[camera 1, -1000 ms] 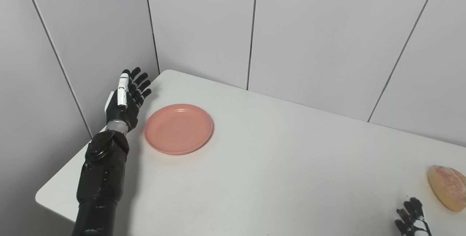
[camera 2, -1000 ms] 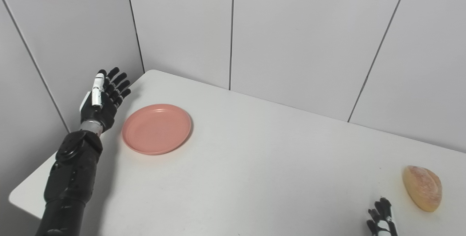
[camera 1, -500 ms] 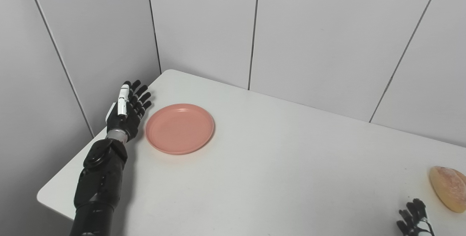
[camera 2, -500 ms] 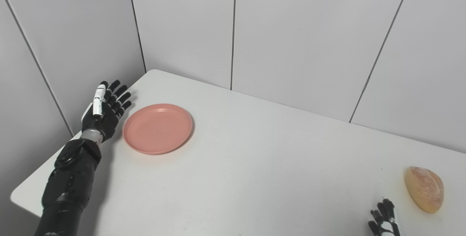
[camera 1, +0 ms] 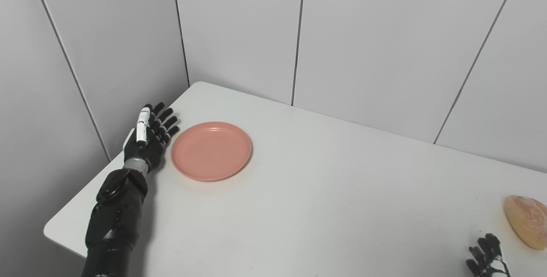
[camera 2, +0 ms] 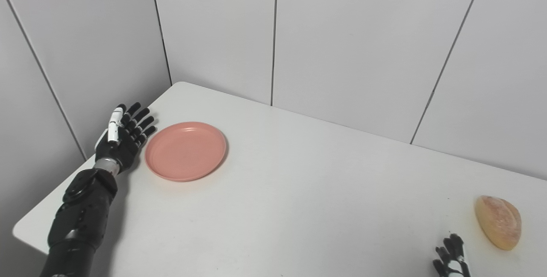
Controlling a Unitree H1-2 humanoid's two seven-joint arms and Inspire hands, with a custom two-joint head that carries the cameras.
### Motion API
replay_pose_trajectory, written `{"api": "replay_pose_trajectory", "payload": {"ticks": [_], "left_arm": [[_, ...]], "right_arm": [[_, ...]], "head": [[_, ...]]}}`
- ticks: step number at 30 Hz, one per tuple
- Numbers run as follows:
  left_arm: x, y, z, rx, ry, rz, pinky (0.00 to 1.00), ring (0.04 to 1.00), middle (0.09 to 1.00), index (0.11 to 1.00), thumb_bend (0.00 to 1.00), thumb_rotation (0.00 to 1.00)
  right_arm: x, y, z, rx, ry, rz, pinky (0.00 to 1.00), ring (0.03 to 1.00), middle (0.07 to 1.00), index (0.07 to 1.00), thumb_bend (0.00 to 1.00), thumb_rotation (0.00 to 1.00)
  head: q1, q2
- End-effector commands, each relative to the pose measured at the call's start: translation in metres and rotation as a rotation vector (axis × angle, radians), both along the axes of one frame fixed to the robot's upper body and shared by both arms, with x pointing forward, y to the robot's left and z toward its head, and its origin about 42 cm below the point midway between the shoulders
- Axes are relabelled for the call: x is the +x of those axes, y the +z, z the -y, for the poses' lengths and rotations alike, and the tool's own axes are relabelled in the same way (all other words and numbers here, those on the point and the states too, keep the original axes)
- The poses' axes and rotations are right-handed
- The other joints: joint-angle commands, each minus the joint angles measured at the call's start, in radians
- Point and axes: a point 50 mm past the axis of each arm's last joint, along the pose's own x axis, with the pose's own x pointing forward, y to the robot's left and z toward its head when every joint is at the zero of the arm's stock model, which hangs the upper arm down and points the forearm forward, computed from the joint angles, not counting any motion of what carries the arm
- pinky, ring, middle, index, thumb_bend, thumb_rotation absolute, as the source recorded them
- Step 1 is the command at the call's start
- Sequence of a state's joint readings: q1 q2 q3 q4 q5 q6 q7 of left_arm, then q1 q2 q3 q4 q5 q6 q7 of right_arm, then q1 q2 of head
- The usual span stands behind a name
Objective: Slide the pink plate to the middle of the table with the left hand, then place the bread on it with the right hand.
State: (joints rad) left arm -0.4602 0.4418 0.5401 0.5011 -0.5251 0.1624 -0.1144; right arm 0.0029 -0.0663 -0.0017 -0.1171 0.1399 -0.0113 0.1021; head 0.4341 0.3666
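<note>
Resting on a white table [camera 1: 324, 191] against grey wall panels [camera 1: 367, 37]; left hand [camera 1: 147, 140] fingers [camera 1: 164, 119] spread, empty.

Down at the lower right edge, the right hand [camera 2: 451, 255] is mostly cut off: only dark fingertips poke into the frame, spread and empty. The bread [camera 1: 526, 221] is clipped by the right edge in the left eye view. At the lower left, the left hand [camera 1: 147, 140] hides its palm side, and its arm runs off the bottom edge.
</note>
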Motion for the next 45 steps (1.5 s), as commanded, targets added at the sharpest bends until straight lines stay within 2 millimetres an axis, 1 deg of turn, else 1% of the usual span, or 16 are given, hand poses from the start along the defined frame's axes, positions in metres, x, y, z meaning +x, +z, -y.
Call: {"api": "replay_pose_trajectory", "payload": {"ticks": [1, 5, 8, 15, 18, 21, 26, 30, 33, 36, 39, 41, 45], "left_arm": [[0.001, 0.019, -0.008, 0.048, -0.002, 0.057, 0.93, 0.922, 0.918, 0.902, 0.28, 1.0], [0.002, 0.011, -0.002, 0.042, -0.016, 0.046, 0.95, 0.93, 0.923, 0.905, 0.29, 1.0], [0.002, 0.005, 0.007, 0.032, -0.023, 0.041, 0.92, 0.918, 0.912, 0.894, 0.29, 1.0], [0.002, -0.009, 0.02, 0.024, -0.069, 0.042, 0.96, 0.938, 0.931, 0.924, 0.27, 1.0], [0.006, -0.014, 0.028, 0.013, -0.075, 0.03, 0.97, 0.938, 0.926, 0.917, 0.28, 1.0], [0.008, -0.017, 0.033, 0.009, -0.084, 0.025, 0.96, 0.938, 0.932, 0.922, 0.27, 1.0], [0.013, -0.021, 0.042, -0.002, -0.114, 0.017, 0.95, 0.925, 0.929, 0.913, 0.29, 1.0], [0.015, -0.021, 0.046, -0.001, -0.136, 0.017, 0.95, 0.929, 0.929, 0.917, 0.27, 1.0], [0.016, -0.023, 0.052, -0.023, -0.168, 0.021, 0.96, 0.944, 0.943, 0.931, 0.28, 1.0], [0.017, -0.027, 0.058, -0.023, -0.186, 0.013, 0.95, 0.931, 0.933, 0.922, 0.29, 1.0], [0.019, -0.03, 0.063, -0.002, -0.203, 0.003, 0.97, 0.943, 0.938, 0.93, 0.29, 1.0], [0.022, -0.033, 0.063, 0.004, -0.207, -0.003, 0.96, 0.939, 0.931, 0.924, 0.3, 1.0], [0.027, -0.038, 0.071, 0.003, -0.22, -0.009, 0.93, 0.914, 0.912, 0.899, 0.32, 1.0]], "right_arm": [[0.003, 0.009, 0.003, -0.004, 0.001, 0.036, 1.0, 1.0, 1.0, 1.0, 0.22, 1.0], [0.002, 0.01, 0.002, 0.004, 0.002, 0.035, 1.0, 1.0, 1.0, 1.0, 0.22, 1.0], [0.001, 0.011, 0.001, 0.005, 0.006, 0.034, 1.0, 1.0, 1.0, 1.0, 0.21, 1.0], [0.001, 0.01, 0.002, -0.003, 0.006, 0.041, 1.0, 1.0, 1.0, 1.0, 0.24, 1.0], [0.001, 0.012, 0.0, 0.005, 0.005, 0.042, 1.0, 1.0, 1.0, 1.0, 0.23, 1.0], [0.002, 0.012, 0.0, 0.01, 0.006, 0.045, 1.0, 1.0, 1.0, 1.0, 0.21, 1.0], [0.001, 0.012, 0.0, -0.002, 0.004, 0.042, 1.0, 1.0, 1.0, 1.0, 0.23, 1.0], [0.0, 0.013, -0.002, 0.0, 0.009, 0.045, 1.0, 1.0, 1.0, 1.0, 0.21, 1.0], [0.0, 0.013, -0.003, -0.007, 0.01, 0.048, 1.0, 1.0, 1.0, 1.0, 0.21, 1.0], [0.0, 0.014, -0.004, -0.013, 0.006, 0.051, 1.0, 1.0, 1.0, 1.0, 0.22, 1.0], [-0.001, 0.015, -0.005, -0.012, 0.005, 0.056, 1.0, 1.0, 1.0, 1.0, 0.21, 1.0], [-0.001, 0.015, -0.006, -0.011, 0.004, 0.051, 1.0, 1.0, 1.0, 1.0, 0.21, 1.0], [-0.001, 0.016, -0.008, -0.014, 0.004, 0.056, 1.0, 1.0, 1.0, 1.0, 0.19, 1.0]], "head": [[-0.003, 0.002], [-0.006, 0.007], [-0.008, 0.01], [-0.027, 0.02], [-0.026, 0.023], [-0.025, 0.023], [-0.03, 0.025], [-0.04, 0.034], [-0.05, 0.04], [-0.059, 0.046], [-0.065, 0.05], [-0.071, 0.053], [-0.086, 0.056]]}}
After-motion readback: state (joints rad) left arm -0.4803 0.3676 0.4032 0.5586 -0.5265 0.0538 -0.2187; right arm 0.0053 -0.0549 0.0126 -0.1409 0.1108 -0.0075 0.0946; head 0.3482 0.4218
